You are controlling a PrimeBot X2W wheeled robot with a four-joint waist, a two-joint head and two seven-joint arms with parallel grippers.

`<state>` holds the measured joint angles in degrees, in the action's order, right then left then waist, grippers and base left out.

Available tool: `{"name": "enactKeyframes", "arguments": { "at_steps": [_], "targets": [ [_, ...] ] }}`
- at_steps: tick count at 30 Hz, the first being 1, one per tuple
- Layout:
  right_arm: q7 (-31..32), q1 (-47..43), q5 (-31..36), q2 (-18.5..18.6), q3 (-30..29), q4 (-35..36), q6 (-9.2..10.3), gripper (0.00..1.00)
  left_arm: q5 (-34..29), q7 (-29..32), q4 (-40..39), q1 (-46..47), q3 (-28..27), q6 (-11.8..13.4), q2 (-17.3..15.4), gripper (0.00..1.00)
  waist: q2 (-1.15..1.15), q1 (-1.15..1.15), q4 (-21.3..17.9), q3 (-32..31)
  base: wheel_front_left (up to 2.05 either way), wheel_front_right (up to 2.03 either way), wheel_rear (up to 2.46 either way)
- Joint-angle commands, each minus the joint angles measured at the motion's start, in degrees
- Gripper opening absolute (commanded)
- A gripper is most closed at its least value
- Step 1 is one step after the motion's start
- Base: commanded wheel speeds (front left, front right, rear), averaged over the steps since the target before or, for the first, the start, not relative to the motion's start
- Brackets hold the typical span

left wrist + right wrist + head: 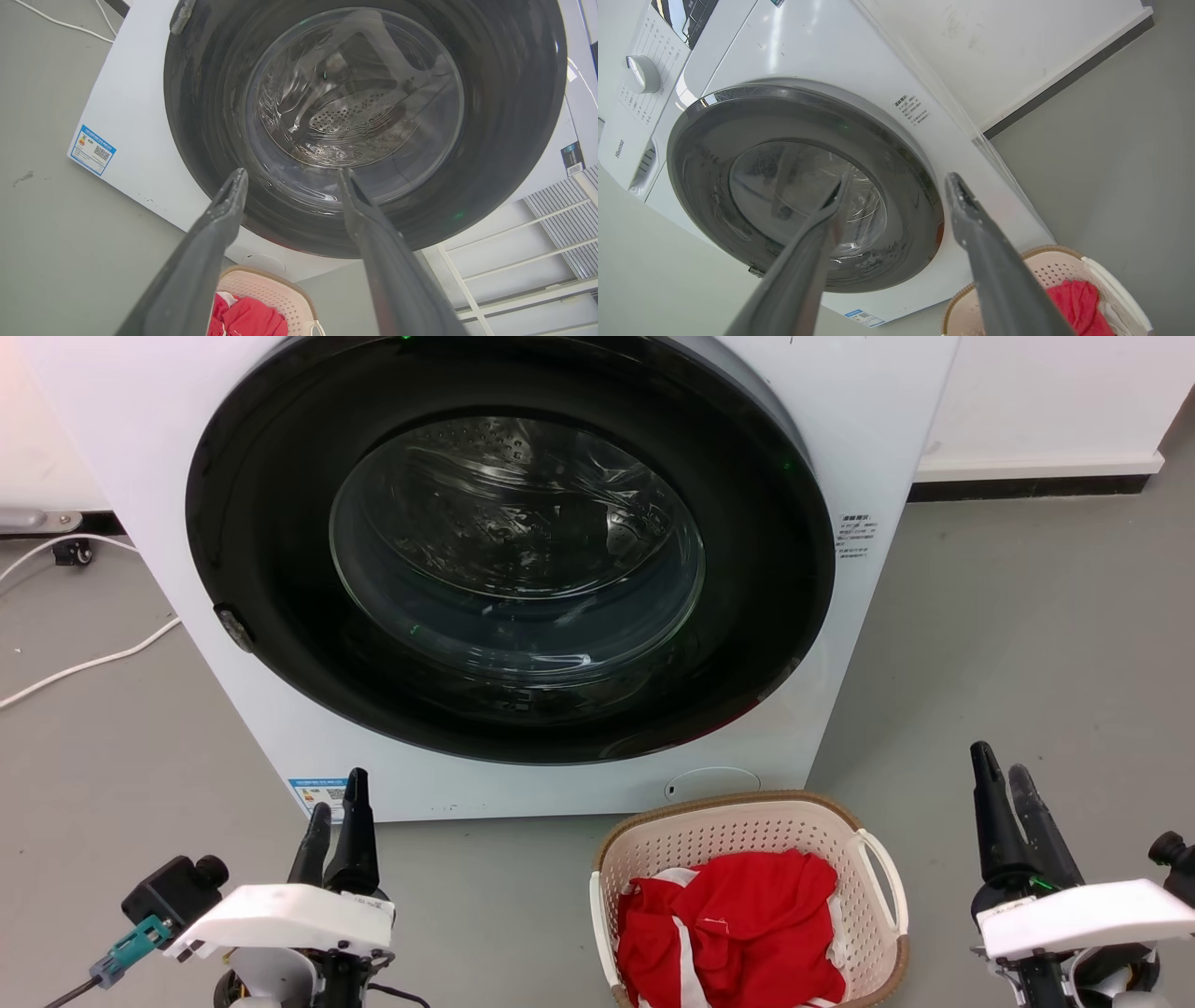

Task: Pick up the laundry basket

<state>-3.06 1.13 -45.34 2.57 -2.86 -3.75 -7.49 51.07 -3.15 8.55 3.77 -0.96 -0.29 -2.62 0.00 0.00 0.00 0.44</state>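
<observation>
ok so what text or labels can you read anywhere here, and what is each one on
"Hisense": brand mark on the washing machine front panel.
Blue label, low on the machine's front: too small to read.
White sticker, upper right of the front: too small to read.
Markings around the dial: blurred.

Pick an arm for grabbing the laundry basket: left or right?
Right, probably. The right gripper, open, is closer to the laundry basket, with the white loop handle on its side. The left gripper, also open, is farther off across the floor.
</observation>
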Motion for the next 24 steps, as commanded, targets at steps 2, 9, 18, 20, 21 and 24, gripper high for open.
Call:
{"name": "enactKeyframes", "arguments": {
  "at_steps": [2, 9, 18, 20, 21, 24],
  "targets": [
    [-1.0, 0.02, 3.57, 0.25, 0.0, 1.39, 0.0, 1.0, -3.43, -0.92, -1.17, 0.19, 0.45, 0.56, -0.24, 1.0, 0.0, 0.0, 0.01, -0.03, 0.0, 0.0, 0.0],
    [-2.3, -0.55, 8.87, 0.28, 0.08, 2.26, 0.0, 1.0, -8.88, -2.27, -1.5, -0.01, 1.38, 1.29, -0.25, 1.0, 0.0, 0.0, 0.04, -0.05, 0.0, 0.0, 0.0],
    [-3.72, -1.02, 15.25, 0.3, 0.35, 3.37, 0.0, 1.0, -14.86, -3.65, -1.84, -0.22, 2.3, 1.9, -0.26, 1.0, 0.0, 0.0, 0.1, 0.07, 0.0, 0.0, 0.0],
    [-4.04, -1.31, 16.93, 0.31, 0.41, 3.46, 0.0, 1.0, -16.48, -3.96, -1.8, -0.29, 2.59, 2.12, -0.31, 1.0, 0.0, 0.0, 0.09, 0.08, 0.0, 0.0, 0.0],
    [-4.2, -1.44, 17.73, 0.31, 0.47, 3.45, 0.0, 1.0, -17.29, -4.15, -1.75, -0.35, 2.74, 2.27, -0.34, 1.0, 0.0, 0.0, 0.08, 0.08, 0.0, 0.0, 0.0],
    [-4.69, -1.69, 20.05, 0.32, 0.65, 3.46, 0.0, 1.0, -19.5, -4.62, -1.69, -0.45, 3.1, 2.78, -0.4, 1.0, 0.0, 0.0, 0.06, 0.08, 0.0, 0.0, 0.0]
  ]
}}
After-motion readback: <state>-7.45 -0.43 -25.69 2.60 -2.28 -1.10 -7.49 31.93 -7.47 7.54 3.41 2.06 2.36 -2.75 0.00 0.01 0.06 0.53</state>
